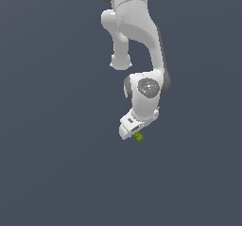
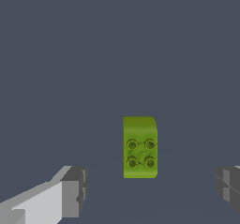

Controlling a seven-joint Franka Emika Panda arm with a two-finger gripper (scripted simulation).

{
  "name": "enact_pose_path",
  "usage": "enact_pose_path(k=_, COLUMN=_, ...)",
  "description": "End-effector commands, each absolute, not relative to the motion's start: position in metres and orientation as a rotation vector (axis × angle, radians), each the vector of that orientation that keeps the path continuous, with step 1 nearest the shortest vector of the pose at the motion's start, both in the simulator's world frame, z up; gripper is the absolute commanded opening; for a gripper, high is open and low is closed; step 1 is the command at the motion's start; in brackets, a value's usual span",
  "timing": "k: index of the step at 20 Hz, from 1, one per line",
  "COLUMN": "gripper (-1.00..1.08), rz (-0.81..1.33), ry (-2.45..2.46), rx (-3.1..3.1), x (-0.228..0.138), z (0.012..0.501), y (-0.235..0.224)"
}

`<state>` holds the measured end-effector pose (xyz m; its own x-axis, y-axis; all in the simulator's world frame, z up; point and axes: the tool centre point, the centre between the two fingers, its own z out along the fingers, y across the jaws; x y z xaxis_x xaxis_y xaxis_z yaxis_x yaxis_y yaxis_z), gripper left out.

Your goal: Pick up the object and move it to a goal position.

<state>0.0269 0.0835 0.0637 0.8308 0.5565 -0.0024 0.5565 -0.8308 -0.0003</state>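
The object (image 2: 139, 147) is a small lime-green block with several darker green round marks on its face. In the wrist view it lies on the grey floor between my two fingers (image 2: 72, 192), which stand wide apart and do not touch it. My gripper (image 2: 150, 190) is open. In the exterior view the object (image 1: 138, 136) shows as a tiny green piece just below the white gripper (image 1: 128, 128), at the end of the bent white arm. The fingertips themselves are hard to make out in that view.
A plain dark grey floor (image 1: 56, 163) lies all around. The white arm (image 1: 137, 40) reaches down from the top middle of the exterior view. No other object shows.
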Motion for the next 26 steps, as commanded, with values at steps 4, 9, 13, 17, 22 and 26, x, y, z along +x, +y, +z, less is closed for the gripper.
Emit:
enact_pose_path(k=4, gripper=1.00, rz=-0.003, ry=0.920, rx=3.004, x=0.027, z=0.062, y=0.084)
enact_pose_path(k=9, gripper=1.00, rz=-0.002, ry=0.923, rx=3.003, x=0.027, z=0.046, y=0.085)
enact_pose_path(k=13, gripper=1.00, rz=-0.001, ry=0.927, rx=3.002, x=0.026, z=0.025, y=0.085)
enact_pose_path(k=17, gripper=1.00, rz=0.000, ry=0.929, rx=3.001, x=0.027, z=0.014, y=0.085)
enact_pose_path(k=22, gripper=-1.00, rz=0.000, ry=0.929, rx=3.001, x=0.028, z=0.012, y=0.085)
enact_pose_path(k=26, gripper=-1.00, rz=0.000, ry=0.929, rx=3.001, x=0.028, z=0.012, y=0.085)
